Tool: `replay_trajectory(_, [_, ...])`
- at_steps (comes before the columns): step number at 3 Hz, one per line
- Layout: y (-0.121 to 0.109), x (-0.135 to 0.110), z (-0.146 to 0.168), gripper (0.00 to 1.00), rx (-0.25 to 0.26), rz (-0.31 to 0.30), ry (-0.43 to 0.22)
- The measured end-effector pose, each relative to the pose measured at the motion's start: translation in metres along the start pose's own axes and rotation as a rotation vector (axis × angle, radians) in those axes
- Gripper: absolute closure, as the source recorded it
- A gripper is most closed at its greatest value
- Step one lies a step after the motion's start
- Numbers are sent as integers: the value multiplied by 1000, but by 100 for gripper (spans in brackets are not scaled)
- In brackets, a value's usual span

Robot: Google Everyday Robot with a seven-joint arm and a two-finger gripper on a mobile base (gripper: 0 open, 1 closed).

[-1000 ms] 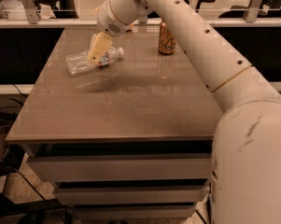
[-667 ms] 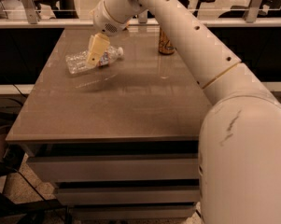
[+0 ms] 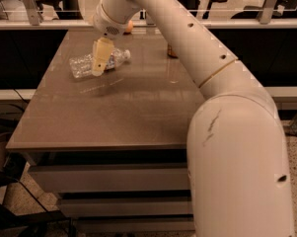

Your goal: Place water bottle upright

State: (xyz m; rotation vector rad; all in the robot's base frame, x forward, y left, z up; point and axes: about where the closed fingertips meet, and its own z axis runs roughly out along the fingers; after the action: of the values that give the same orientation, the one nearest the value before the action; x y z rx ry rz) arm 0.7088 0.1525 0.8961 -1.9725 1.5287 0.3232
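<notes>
The water bottle (image 3: 84, 64) is clear ribbed plastic and lies on its side at the back left of the brown table (image 3: 118, 112). Its white cap (image 3: 127, 55) points right. My gripper (image 3: 99, 59) hangs from the white arm (image 3: 187, 38) and sits directly over the middle of the bottle, open and still a little above it and hiding the label band.
A copper-coloured can (image 3: 171, 52) stands at the back of the table, mostly hidden behind my arm. A small orange object (image 3: 130, 27) lies at the far edge. A glass partition rail (image 3: 39, 23) runs behind the table. Drawers are below the tabletop.
The gripper has dropped slightly lower toward the bottle. The arm has swung left and now covers most of the can. The bottle still lies in the same place.
</notes>
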Motion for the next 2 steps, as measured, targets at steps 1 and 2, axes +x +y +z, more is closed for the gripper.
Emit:
replay_trajectory(1, [1, 8, 7, 0, -40, -18, 61])
replay_trajectory(2, [2, 14, 17, 0, -77, -35, 112])
